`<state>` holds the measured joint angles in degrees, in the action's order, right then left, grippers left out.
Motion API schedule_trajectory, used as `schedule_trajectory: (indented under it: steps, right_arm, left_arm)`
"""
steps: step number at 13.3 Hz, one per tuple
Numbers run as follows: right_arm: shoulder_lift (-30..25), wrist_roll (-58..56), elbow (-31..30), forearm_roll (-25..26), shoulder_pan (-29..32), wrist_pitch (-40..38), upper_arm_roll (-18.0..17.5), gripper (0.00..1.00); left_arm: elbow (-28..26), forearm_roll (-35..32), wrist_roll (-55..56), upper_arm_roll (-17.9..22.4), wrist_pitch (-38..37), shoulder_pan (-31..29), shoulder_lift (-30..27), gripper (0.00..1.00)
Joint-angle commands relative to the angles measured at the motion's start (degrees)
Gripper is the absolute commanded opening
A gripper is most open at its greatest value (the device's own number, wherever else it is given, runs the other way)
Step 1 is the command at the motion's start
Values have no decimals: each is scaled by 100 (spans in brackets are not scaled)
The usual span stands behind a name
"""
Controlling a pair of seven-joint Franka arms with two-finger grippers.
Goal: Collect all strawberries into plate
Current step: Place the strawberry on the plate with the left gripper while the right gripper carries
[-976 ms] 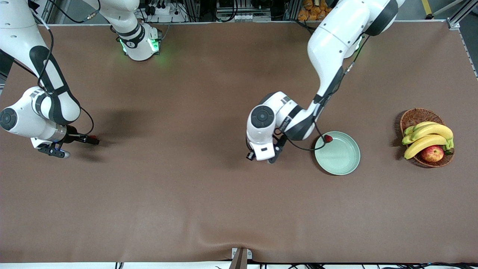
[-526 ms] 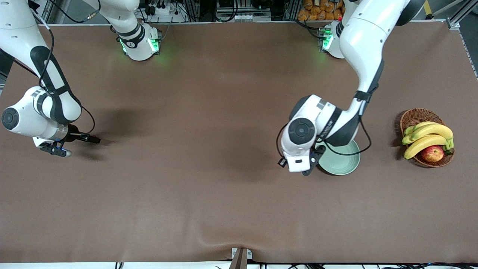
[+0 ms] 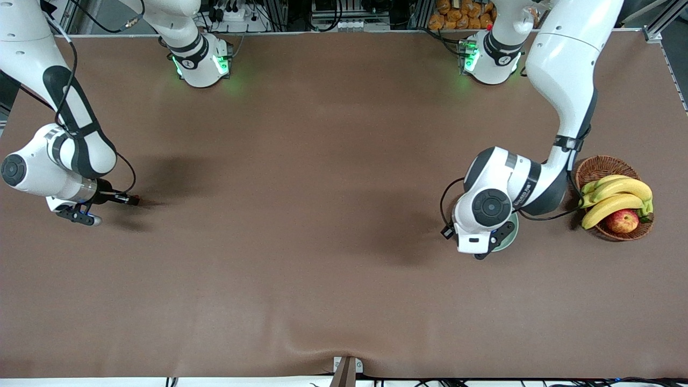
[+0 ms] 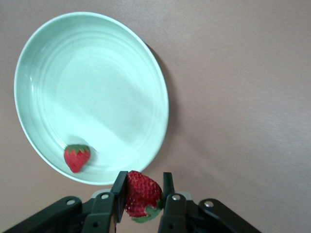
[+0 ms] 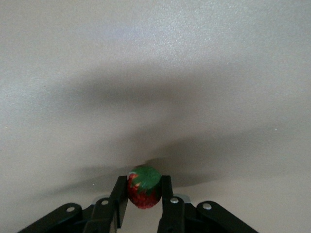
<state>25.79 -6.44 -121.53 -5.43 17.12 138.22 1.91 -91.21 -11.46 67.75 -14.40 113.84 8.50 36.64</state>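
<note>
Since a second earlier, the left gripper (image 4: 144, 194) had carried its pinched strawberry (image 4: 141, 195) toward the plate (image 4: 155, 73), where another berry (image 4: 77, 157) lay. Meanwhile the right gripper (image 5: 144, 194) had clamped a third strawberry (image 5: 144, 186) on the table at the right arm's end. Such fruit looked light, soft and easily bruised, best squeezed gently across its broad sides.

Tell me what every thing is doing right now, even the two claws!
Left claw: shut on a strawberry, over the table by the plate's rim.
Right claw: shut on another strawberry, low over the table at the right arm's end.
Plate: flat on the table, one strawberry in it.
Basket: at the left arm's end of the table, full of bananas and an apple.
</note>
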Motion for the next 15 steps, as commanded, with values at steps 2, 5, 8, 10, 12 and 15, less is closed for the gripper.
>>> schedule_trajectory:
  steps: [2,5,8,10,12,15]
  right_arm:
    - [-232,-68,-117,-29,-24,30,-156,0]
    - [-258,-68,128,-29,-524,30,-156,0]
    - [-258,-51,392,-29,-1147,38,-182,0]
    - [-258,-51,550,-29,-1560,47,-200,0]
    - [-258,-42,639,-29,-2035,47,-209,0]
    - [-258,-42,692,-37,-2738,56,-235,0]
  left_arm:
    - [-222,-75,-192,-63,59,-137,-166,0]
    - [-231,-75,-919,-63,60,-427,-201,0]
    - [-275,-215,-1290,-46,77,-516,-175,0]
    - [-397,-435,-1317,-63,191,-682,-174,0]
    - [-538,-444,-1396,-63,384,-700,-192,0]
    - [-687,-488,-1440,-63,516,-805,-209,0]
